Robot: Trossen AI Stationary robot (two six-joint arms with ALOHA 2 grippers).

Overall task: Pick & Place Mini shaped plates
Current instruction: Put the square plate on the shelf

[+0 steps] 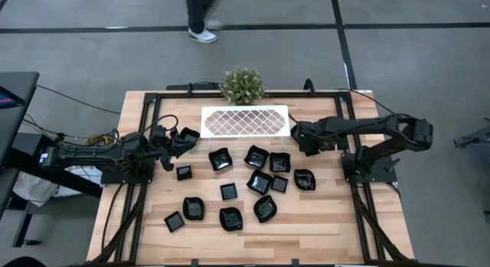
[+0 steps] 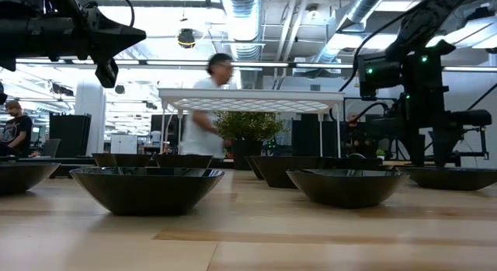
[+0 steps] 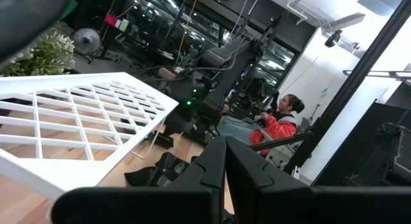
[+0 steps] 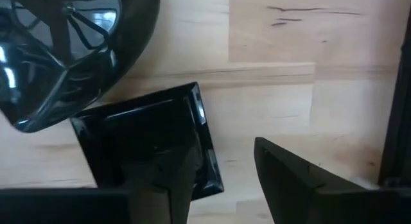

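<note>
From above, the mini shaped plates [image 1: 259,182] scatter mid-table; the right gripper [image 1: 300,138] hovers at the white tray's [image 1: 245,120] three o'clock. At its wrist, its fingers [image 4: 302,179] look spread, apparently empty, over a square plate [image 4: 144,137]. The left gripper [image 3: 225,179] is pinched closed.

We list glossy black mini shaped plates [image 1: 259,180] on a pale wood-grain table [image 1: 321,221], a white lattice-patterned tray [image 1: 245,120], a green potted plant [image 1: 242,85], and, just beside our right gripper's dark fingers [image 4: 302,179], one square black plate [image 4: 151,140] on light wood.
</note>
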